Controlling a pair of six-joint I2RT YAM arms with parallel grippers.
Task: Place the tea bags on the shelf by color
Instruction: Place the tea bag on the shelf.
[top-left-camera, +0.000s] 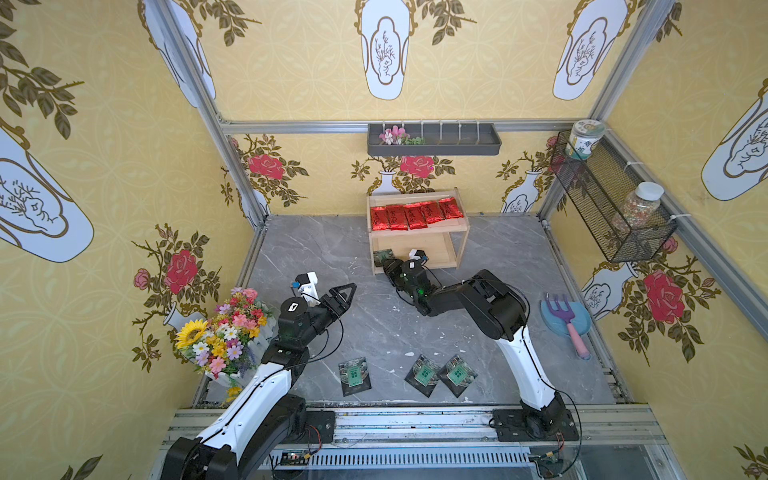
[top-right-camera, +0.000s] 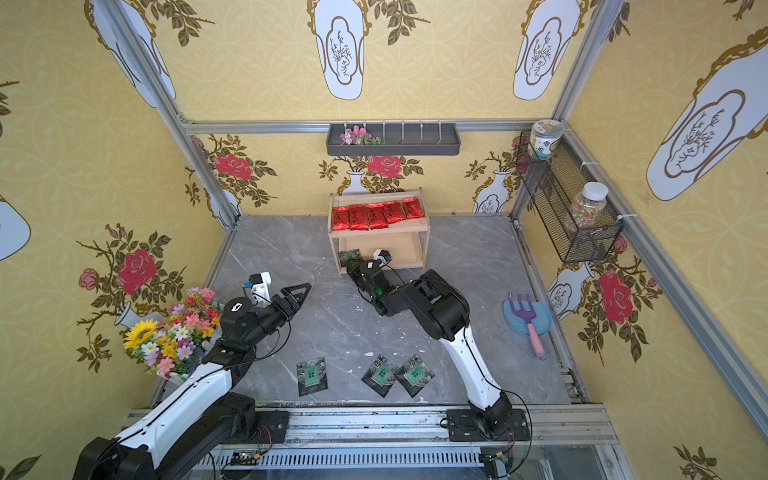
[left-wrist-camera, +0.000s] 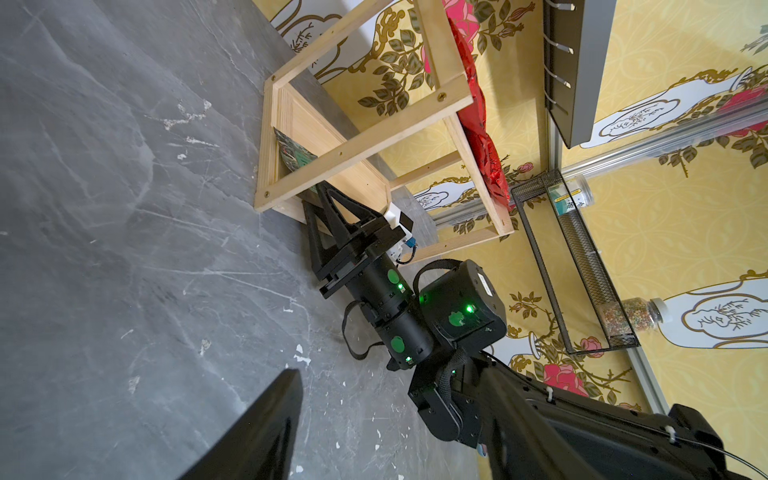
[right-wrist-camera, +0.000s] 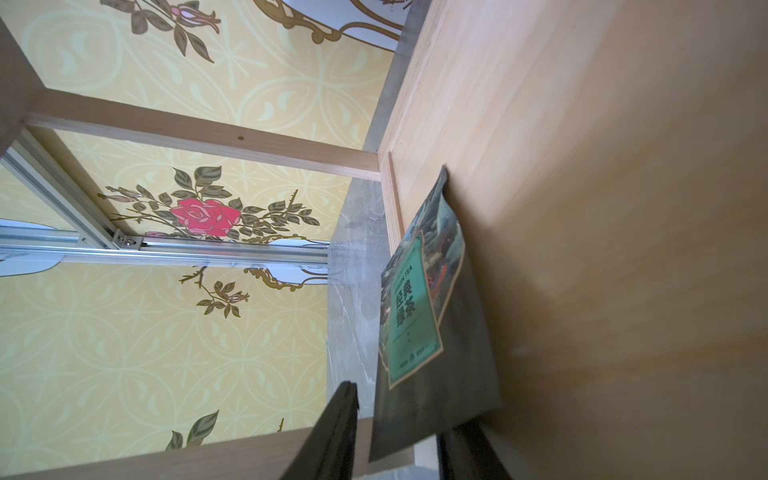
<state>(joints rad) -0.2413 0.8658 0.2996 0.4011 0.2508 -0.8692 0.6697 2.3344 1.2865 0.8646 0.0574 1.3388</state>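
Right gripper (right-wrist-camera: 399, 411) jaws apart around green packet (right-wrist-camera: 415, 316) leaning on lower board of shelf (right-wrist-camera: 582, 208) | step: placing first green | next: I back out straight without snagging it, then fetch table packets (top-left-camera: 423, 374).

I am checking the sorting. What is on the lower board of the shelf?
On the lower board one green packet sits tilted at one end, between the parted jaws of the right gripper. In both top views the upper board hides its back part.

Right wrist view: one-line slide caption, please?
Green-label tea bag lying against the lower shelf board, its near edge between the right gripper's parted jaws.
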